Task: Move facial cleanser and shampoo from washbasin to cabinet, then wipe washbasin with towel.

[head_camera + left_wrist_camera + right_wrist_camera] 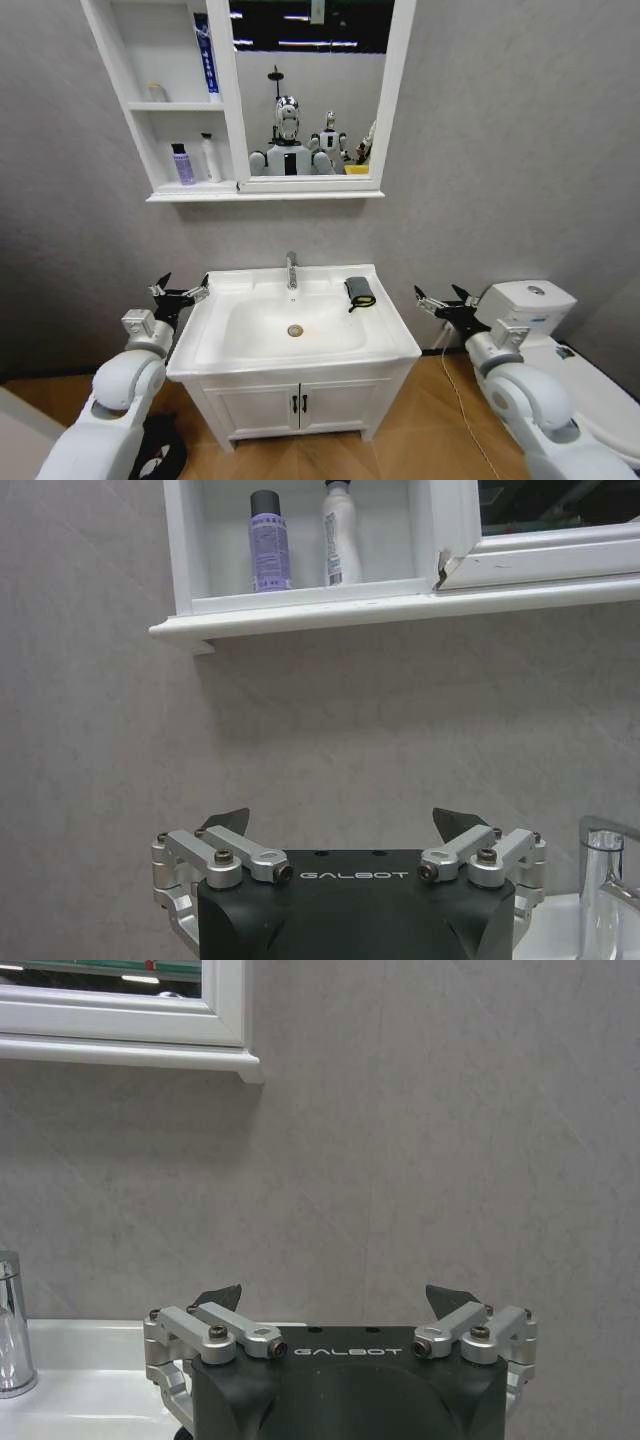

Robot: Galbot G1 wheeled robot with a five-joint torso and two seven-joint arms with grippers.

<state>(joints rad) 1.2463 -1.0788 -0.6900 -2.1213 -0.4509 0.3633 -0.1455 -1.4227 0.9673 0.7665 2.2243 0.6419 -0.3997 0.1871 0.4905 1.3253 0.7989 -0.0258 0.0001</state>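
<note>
The white washbasin (235, 345) stands in the middle, and the dark folded towel (360, 291) lies on its right rim. In the lowest compartment of the cabinet (128, 60) (300, 605) stand a purple bottle (183, 165) (269, 542) with a black cap and a white bottle (211, 158) (341, 535). I cannot tell which is the facial cleanser and which the shampoo. My left gripper (185, 285) (343, 822) hangs open at the basin's left edge. At the right edge, my right gripper (438, 295) (337, 1298) is open too, a little right of the towel. Both hold nothing.
A chrome tap (292, 270) rises at the back of the basin. The mirror (310, 90) joins the cabinet on its right. A white toilet (525, 305) stands close behind my right arm. A blue tube (205, 55) is in the top compartment. Below is the two-door vanity (300, 400).
</note>
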